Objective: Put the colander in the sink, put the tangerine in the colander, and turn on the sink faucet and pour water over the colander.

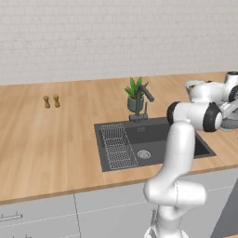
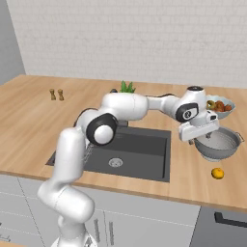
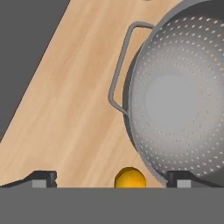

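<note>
The perforated silvery colander (image 2: 221, 144) stands on the wooden counter right of the sink (image 2: 144, 144), its wire handle (image 3: 119, 74) on the side facing the basin. The small orange tangerine (image 2: 217, 173) lies on the counter in front of the colander and apart from it. My gripper (image 2: 199, 139) hangs open just over the colander's sink-side rim; in the hand view its fingertips (image 3: 43, 179) stand wide apart, with the tangerine (image 3: 130, 178) low between them and nothing held. The dark faucet (image 1: 143, 96) rises behind the sink (image 1: 158, 137) with no stream visible.
A glossy bowl of brown and orange-brown fruits (image 2: 221, 106) sits behind the colander. A green potted plant (image 1: 135, 93) stands by the faucet. A wire rack (image 1: 117, 146) fills the sink's left part. Two small shakers (image 1: 51, 101) stand far left on the counter.
</note>
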